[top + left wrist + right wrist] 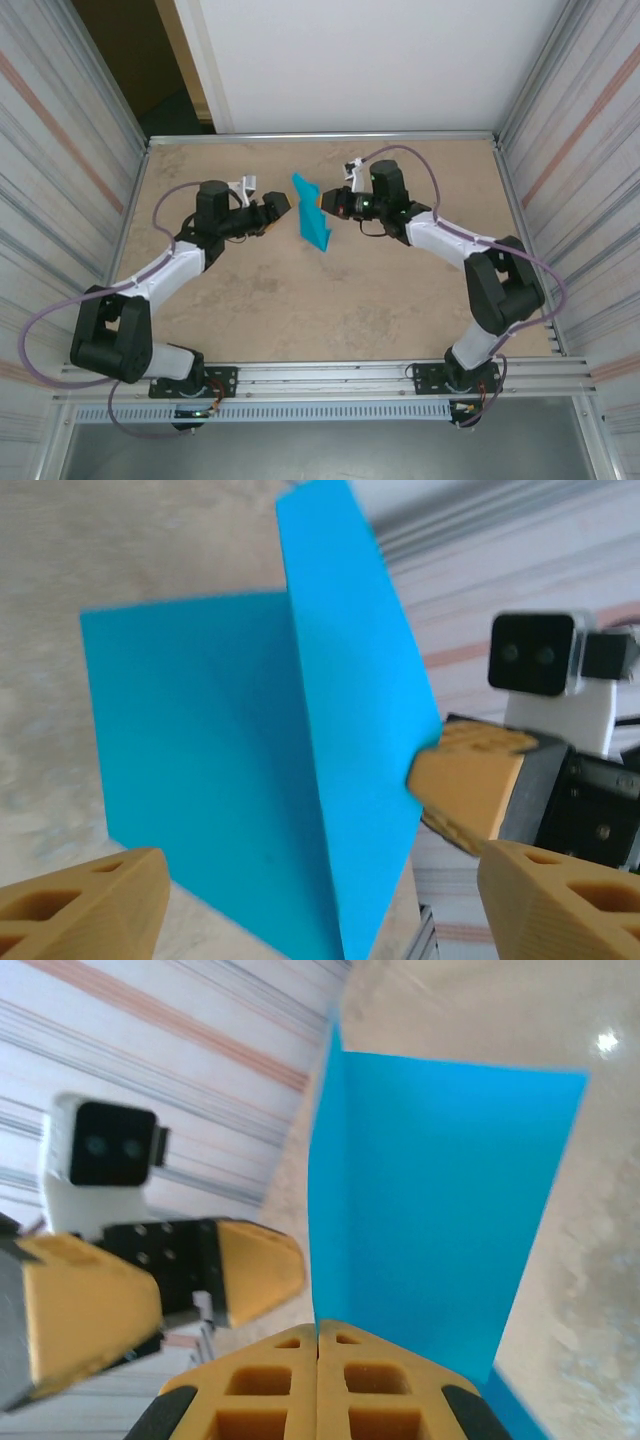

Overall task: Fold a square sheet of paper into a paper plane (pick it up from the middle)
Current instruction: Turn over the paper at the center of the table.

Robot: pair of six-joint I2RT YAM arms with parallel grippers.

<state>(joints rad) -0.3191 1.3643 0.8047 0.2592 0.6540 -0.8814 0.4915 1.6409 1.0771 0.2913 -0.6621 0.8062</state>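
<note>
The square sheet of paper [312, 212] is bright teal and stands on edge above the middle back of the table, bent along one crease into two panels [230, 760]. It is a creased sheet, not a pointed paper plane. My right gripper [327, 203] is shut on the sheet's right edge; in the right wrist view its fingertips [318, 1345] are pressed together at the foot of the sheet [430, 1190]. My left gripper [281, 205] is open just left of the sheet, its fingers [85, 900] spread to either side of the lower corner without touching it.
The tan table [300, 300] is walled by pale striped cloth [60, 170] left and right and a rail along the back edge [320, 137]. The two grippers face each other closely, and the left gripper [200, 1280] shows beside the sheet in the right wrist view.
</note>
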